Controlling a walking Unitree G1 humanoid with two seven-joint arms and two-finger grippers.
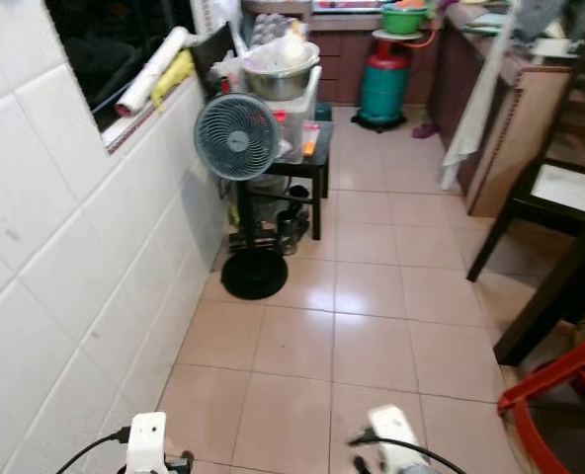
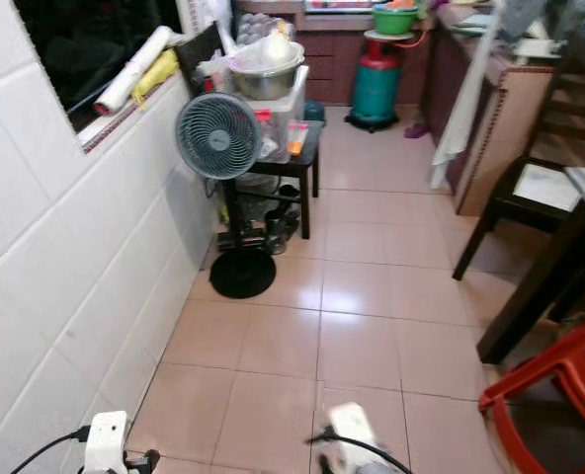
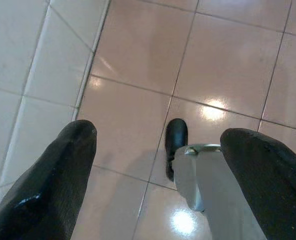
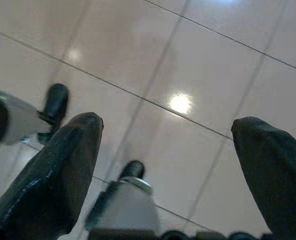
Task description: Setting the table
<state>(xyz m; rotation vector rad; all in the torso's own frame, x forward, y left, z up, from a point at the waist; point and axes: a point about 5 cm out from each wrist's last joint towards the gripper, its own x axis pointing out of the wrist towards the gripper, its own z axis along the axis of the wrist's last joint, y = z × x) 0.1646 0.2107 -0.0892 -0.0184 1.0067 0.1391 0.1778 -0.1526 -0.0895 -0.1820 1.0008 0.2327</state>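
Both my left gripper (image 3: 158, 145) and right gripper (image 4: 168, 145) hang wide open and empty over the tiled floor (image 1: 372, 296); the dark table (image 2: 569, 257) stands off right, with no tableware near enough to judge a hold.

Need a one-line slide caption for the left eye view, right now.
Tiled kitchen passage: grey fan by the white wall, green gas cylinder ahead, dark chair and red stool on the right.

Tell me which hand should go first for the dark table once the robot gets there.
Right, probably. The dark table stands on the robot's right, beside the red chair; the left side is tiled wall. Both the left hand and right hand hang open and empty over the floor, so neither is near yet.
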